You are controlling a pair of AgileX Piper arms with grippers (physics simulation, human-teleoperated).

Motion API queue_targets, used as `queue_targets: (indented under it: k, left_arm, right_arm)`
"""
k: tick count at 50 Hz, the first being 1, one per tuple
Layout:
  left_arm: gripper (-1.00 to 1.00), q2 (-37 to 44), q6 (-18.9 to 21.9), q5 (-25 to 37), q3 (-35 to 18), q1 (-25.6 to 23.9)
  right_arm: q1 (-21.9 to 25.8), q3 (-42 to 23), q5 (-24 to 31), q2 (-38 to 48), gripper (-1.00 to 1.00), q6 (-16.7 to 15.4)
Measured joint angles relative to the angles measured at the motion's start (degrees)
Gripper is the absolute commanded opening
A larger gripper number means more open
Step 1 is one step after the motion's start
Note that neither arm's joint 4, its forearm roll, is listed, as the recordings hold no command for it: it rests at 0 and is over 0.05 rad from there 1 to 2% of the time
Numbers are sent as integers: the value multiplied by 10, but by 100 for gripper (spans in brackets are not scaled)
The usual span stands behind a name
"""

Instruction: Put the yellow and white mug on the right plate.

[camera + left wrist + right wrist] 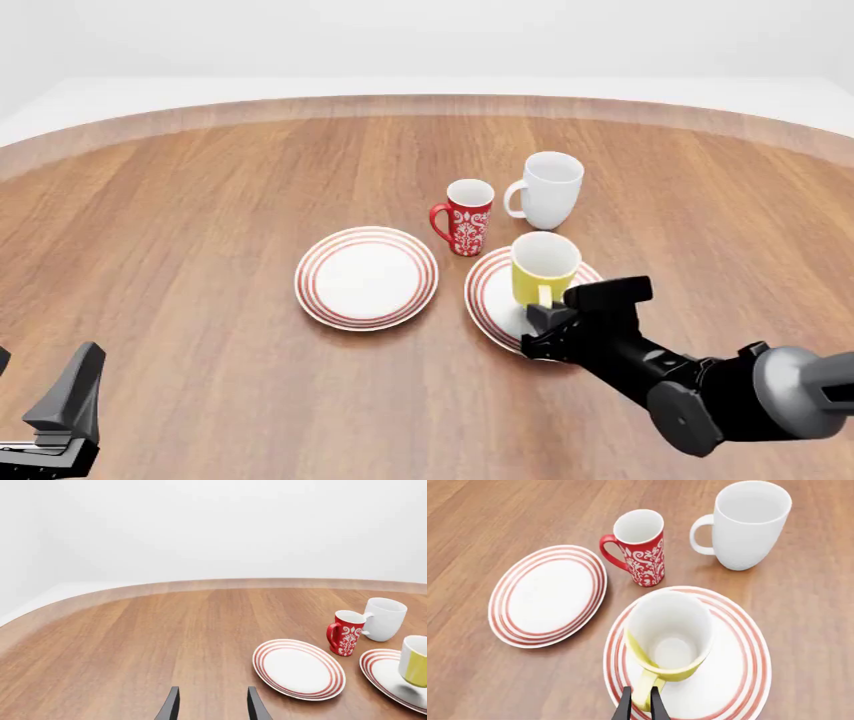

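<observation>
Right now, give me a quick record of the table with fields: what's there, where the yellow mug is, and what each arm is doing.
yellow and white mug: over the right plate; whether it touches cannot be told
right gripper: jaws closed on the mug's handle
left gripper: jaws open, empty, away from the dishes
left plate: bare
red patterned mug: upright behind the plates
white mug: upright, right of the red one
</observation>
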Motion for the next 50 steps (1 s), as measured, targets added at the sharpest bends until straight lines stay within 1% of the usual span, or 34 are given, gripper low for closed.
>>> queue_targets:
  k: [1, 27, 42, 50]
  left_arm:
    - [100, 0, 0, 0, 0, 0]
    - [100, 0, 0, 0, 0, 0]
    - [100, 0, 0, 0, 0, 0]
    - [100, 0, 0, 0, 0, 0]
  right_arm:
    - [0, 0, -1, 1, 100, 0]
    - [-2, 7, 12, -22, 100, 2]
    - [11, 48, 38, -108, 100, 13]
    - [15, 64, 68, -169, 100, 16]
